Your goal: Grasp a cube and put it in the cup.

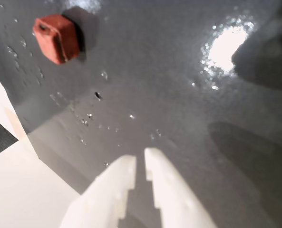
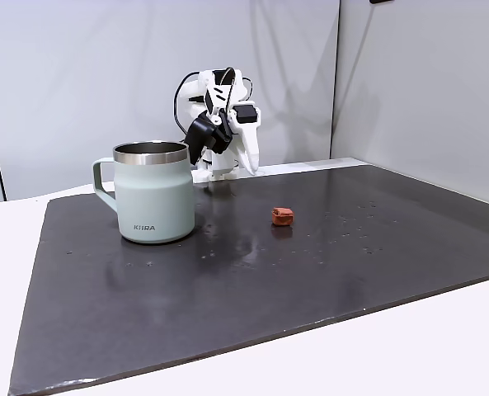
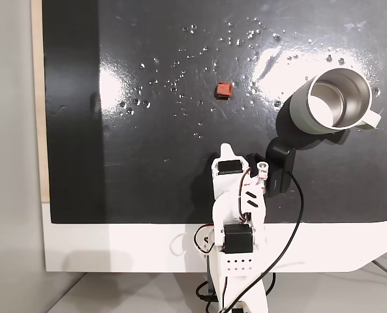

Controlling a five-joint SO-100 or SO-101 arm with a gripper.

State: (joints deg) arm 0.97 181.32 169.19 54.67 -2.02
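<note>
The cube (image 1: 57, 38) is a small reddish-brown block lying on the dark mat, at the upper left of the wrist view, well ahead and left of my gripper (image 1: 141, 159). The two white fingers stand almost together with only a thin slit and nothing between them. In both fixed views the cube (image 2: 282, 216) (image 3: 224, 89) lies alone in the middle of the mat. The cup (image 2: 153, 202) (image 3: 296, 114), a sage-green mug with a steel rim, stands upright off to one side, its inside bare. My gripper (image 2: 251, 167) (image 3: 222, 151) hangs folded back near the arm's base, apart from both.
The dark glossy mat (image 2: 228, 289) carries scattered droplets and bright glare patches. It lies on a white table (image 2: 442, 338) whose edge shows at the lower left of the wrist view. A black cable (image 3: 291, 215) loops beside the arm's base (image 3: 235, 261).
</note>
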